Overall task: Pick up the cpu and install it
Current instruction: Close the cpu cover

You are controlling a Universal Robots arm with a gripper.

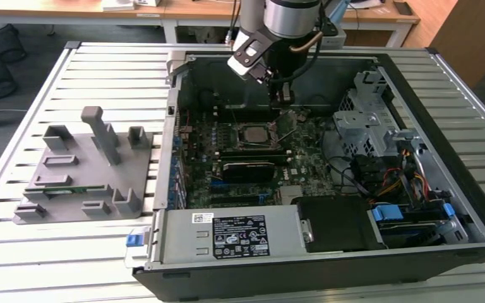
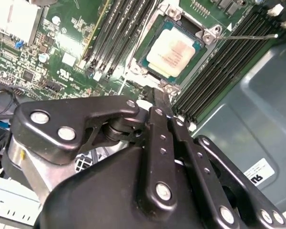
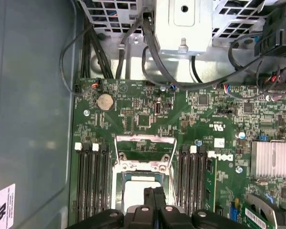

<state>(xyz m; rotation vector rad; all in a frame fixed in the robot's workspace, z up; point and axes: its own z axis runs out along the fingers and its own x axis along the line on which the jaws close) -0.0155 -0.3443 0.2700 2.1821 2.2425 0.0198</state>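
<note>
The cpu point(image 2: 170, 51) is a small square chip with a pale metal top, lying flat in the black socket on the green motherboard point(image 2: 81, 28). It also shows in the exterior view as the cpu point(image 1: 255, 134) and in the first wrist view as the cpu point(image 3: 133, 191). The socket's metal frame point(image 3: 143, 149) is flipped up and its thin lever point(image 2: 250, 35) stands free. My gripper point(image 2: 160, 99) hangs just above the board beside the socket, its two black fingers pressed together with nothing between them. In the exterior view the gripper point(image 1: 283, 101) sits over the case's far half.
The open computer case point(image 1: 470, 189) lies on a slatted table. Memory slots point(image 3: 93, 176) flank the socket. A metal drive cage point(image 1: 365, 120), loose cables point(image 1: 394, 183) and the power supply point(image 1: 234, 235) crowd the case. A grey fixture point(image 1: 83, 170) stands on the exterior view's left.
</note>
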